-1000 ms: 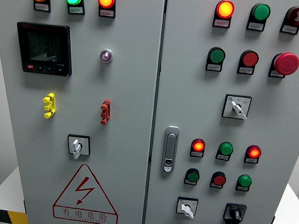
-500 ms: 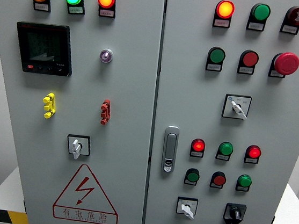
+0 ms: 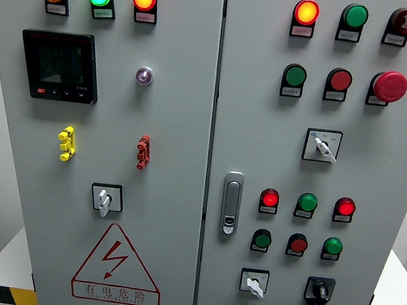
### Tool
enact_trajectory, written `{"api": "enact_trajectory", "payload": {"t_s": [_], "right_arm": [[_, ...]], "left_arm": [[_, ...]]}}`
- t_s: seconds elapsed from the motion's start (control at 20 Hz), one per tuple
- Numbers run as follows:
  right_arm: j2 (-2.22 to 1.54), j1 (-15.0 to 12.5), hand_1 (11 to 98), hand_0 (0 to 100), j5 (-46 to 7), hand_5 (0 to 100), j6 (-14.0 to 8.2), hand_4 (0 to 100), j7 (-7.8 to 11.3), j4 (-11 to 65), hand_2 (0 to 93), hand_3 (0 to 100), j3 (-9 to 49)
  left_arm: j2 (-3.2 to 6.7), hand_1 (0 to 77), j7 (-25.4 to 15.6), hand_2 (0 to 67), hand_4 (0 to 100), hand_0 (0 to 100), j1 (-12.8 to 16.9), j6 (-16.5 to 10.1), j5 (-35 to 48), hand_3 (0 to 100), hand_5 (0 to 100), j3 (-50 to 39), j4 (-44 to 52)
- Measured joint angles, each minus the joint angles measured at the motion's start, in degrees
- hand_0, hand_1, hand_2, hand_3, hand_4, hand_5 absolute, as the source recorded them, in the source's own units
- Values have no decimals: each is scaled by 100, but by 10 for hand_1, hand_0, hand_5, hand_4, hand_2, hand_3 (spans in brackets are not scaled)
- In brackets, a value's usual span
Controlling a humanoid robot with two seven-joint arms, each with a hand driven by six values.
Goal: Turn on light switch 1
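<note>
Nowhere on the grey cabinet point(image 3: 178, 120) can I see a robot hand, so I cannot tell its fingers, nothing has moved since before, and the small switches point(image 3: 106, 199) sit untouched, waiting.
</note>
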Motion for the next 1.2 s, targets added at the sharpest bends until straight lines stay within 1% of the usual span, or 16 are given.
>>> {"api": "enact_trajectory", "payload": {"t_s": [0.05, 0.15, 0.2, 0.4, 0.6, 0.65, 0.95, 1.0, 1.1, 1.2], "right_arm": [[0, -1, 194, 0, 0, 104, 0, 194, 0, 0, 0, 199, 0], [0, 0, 198, 0, 0, 104, -2, 194, 0, 0, 0, 198, 0], [0, -1, 199, 0, 0, 104, -3, 194, -2, 1, 0, 198, 0], [0, 0, 201, 0, 0, 105, -4, 194, -4, 1, 0, 198, 0], [0, -1, 186, 0, 0, 105, -4, 195, -6, 1, 0, 198, 0], [0, -1, 196, 0, 0, 105, -4, 195, -6, 1, 0, 198, 0], [0, -1, 199, 0, 0, 105, 0, 195, -4, -1, 0, 198, 0], [0, -1, 183, 0, 0, 105, 0, 195, -4, -1, 0, 198, 0], [0, -1, 198, 0, 0, 105, 0, 195, -4, -1, 0, 198, 0], [0, -1, 199, 0, 0, 105, 0, 195, -4, -1, 0, 198, 0]], "left_arm": [[2, 461, 74, 329, 886, 0, 0, 1, -14, 647, 678, 8, -231], [4, 481, 248, 337, 901, 0, 0, 2, -76, 661, 733, 13, -735], [4, 485, 345, 338, 901, 0, 0, 2, -136, 662, 742, 15, -995], [7, 495, 876, 338, 904, 0, -4, 2, -575, 671, 740, 22, -1944], [-6, 502, 1300, 338, 918, 0, -97, 0, -932, 687, 735, 23, -2527], [-10, 504, 1396, 338, 919, 0, -135, 8, -955, 695, 735, 20, -2607], [-41, 514, 2010, 344, 941, 0, -490, 92, -978, 736, 756, -54, -2932], [-37, 516, 2079, 348, 942, 0, -549, 128, -978, 740, 760, -72, -2965], [-46, 516, 2240, 354, 950, 0, -720, 217, -979, 749, 769, -163, -3003], [-60, 525, 2393, 360, 960, 0, -924, 249, -991, 761, 780, -341, -3013]]}}
